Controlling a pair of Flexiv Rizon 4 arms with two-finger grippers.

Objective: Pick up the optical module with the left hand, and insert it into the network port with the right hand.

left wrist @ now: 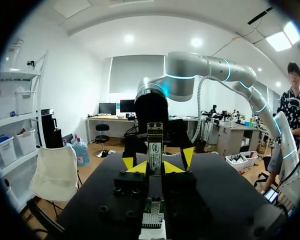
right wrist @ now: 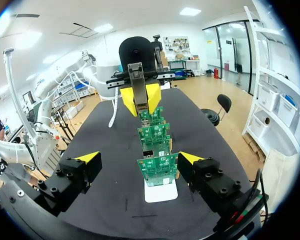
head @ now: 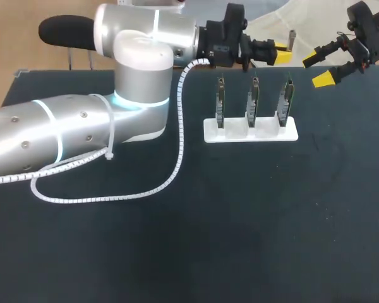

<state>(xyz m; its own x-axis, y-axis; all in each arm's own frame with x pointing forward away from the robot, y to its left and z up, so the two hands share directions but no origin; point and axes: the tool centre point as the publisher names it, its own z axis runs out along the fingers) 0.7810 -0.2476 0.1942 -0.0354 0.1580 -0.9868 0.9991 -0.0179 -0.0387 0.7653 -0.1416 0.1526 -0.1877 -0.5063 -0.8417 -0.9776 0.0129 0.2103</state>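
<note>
Nearest: dark tabletop (head: 240,240) w/ the left arm's coiled cable (head: 170,177) trailing over it. Further back, a white holder (head: 251,132) stands three circuit boards (head: 253,101) upright in a row, prob. so a port can be reached from above or from the end. Can't pick out the network port itself. Above the boards, the left hand (left wrist: 154,168) is clamped on the optical module (left wrist: 155,145), gripping one end so the rest pokes out past the yellow tips. That looks like a hand-over pose. Facing it from the far right, the right hand (right wrist: 140,158) hangs w/ fingers spread wide, nothing btwn them. It's lined up along the board row, apparently ready to take the module. Transfer not yet done.
</note>
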